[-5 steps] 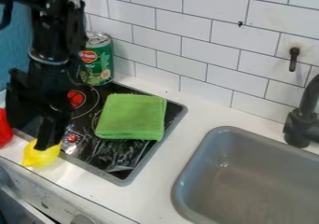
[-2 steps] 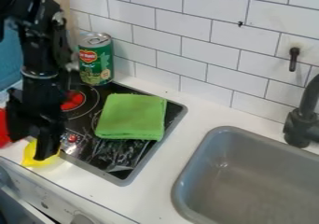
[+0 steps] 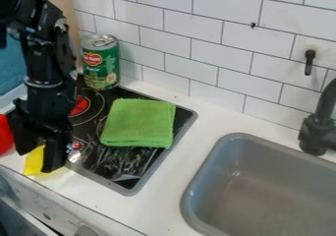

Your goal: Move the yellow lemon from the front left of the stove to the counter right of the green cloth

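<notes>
And down the black gripper (image 3: 37,162) is brought: over the last second it has been shifted towards the left of the camera view and lowered, and it is now set right around the yellow lemon (image 3: 33,162). The claw's two fingers are seen apart, one on each side of the fruit, with part of the yellow skin covered by the nearer one. Whether the lemon is being squeezed cannot be told; no lift is seen, and its visible outline has been left about where it was.

So a better position over the fruit seems to have been gained, though a firm hold cannot be confirmed. The lemon is found on the white counter (image 3: 167,186), just beside the front left corner of the black cooktop (image 3: 128,166), with a red object (image 3: 5,135) close by at the view's edge.

Nothing else has been disturbed: the folded green cloth (image 3: 139,123) is still laid on the cooktop, and the green can (image 3: 100,65) is still stood at its back corner, near the tiled wall.
</notes>
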Controlling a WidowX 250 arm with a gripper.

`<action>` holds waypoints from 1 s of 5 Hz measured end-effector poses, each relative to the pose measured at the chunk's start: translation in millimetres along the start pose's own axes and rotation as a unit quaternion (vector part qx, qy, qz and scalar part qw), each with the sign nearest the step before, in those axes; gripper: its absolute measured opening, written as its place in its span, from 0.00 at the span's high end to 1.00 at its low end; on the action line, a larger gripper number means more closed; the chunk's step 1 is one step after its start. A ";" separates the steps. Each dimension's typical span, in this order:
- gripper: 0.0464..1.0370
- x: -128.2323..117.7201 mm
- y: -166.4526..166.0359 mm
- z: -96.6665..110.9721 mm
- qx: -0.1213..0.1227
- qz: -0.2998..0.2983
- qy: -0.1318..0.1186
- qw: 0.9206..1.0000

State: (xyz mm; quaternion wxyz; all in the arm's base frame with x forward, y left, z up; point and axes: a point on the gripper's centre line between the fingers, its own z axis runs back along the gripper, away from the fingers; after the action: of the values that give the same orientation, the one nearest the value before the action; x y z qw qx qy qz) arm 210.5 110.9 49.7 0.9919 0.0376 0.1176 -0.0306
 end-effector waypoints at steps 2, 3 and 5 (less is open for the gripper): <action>0.08 9.7 6.8 -11.5 -0.004 -0.001 0.020 1.000; 0.24 10.1 6.8 -13.0 -0.004 -0.002 0.022 1.000; 0.24 24.2 -10.6 33.1 -0.008 0.016 -0.076 0.997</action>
State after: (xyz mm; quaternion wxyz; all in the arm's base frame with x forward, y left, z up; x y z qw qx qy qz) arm 240.8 96.4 75.4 0.9986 0.0294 0.0414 -0.0164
